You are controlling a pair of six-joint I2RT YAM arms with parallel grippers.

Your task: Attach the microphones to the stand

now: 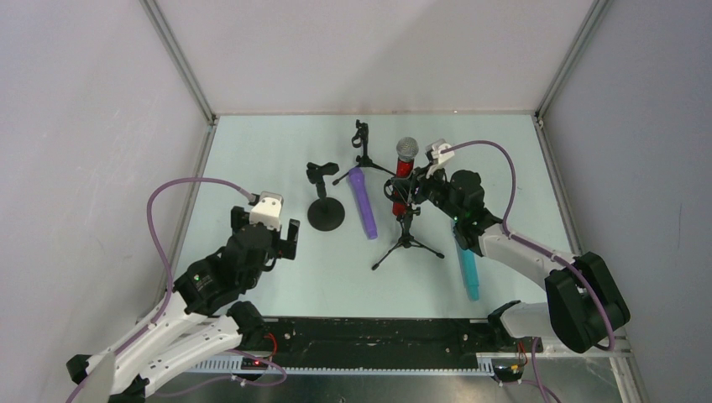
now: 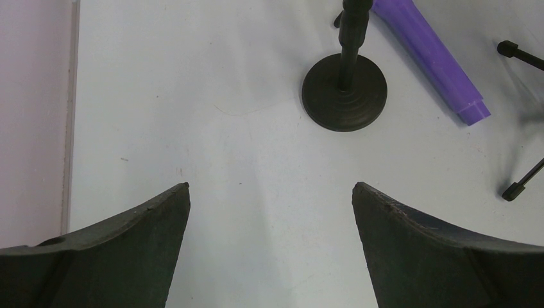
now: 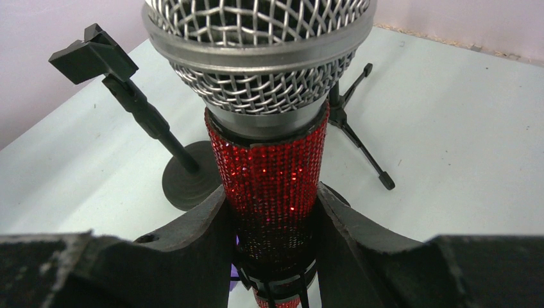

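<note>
The glittery red microphone [image 1: 405, 168] with its silver mesh head stands upright in the clip of the middle tripod stand [image 1: 407, 241]. My right gripper [image 1: 413, 190] is shut on its red body [image 3: 272, 170], just above the black clip [image 3: 282, 277]. The purple microphone [image 1: 363, 202] lies flat on the table left of that stand. The teal microphone [image 1: 468, 269] lies under my right arm, partly hidden. My left gripper [image 1: 286, 240] hovers open at the left, nothing between its fingers [image 2: 154, 218]; the purple microphone [image 2: 436, 59] lies beyond it.
A round-base stand [image 1: 325, 213] with an empty clip stands between my left gripper and the purple microphone; its base [image 2: 345, 94] shows in the left wrist view. Another tripod stand [image 1: 363, 144] stands behind. White walls enclose the table on three sides.
</note>
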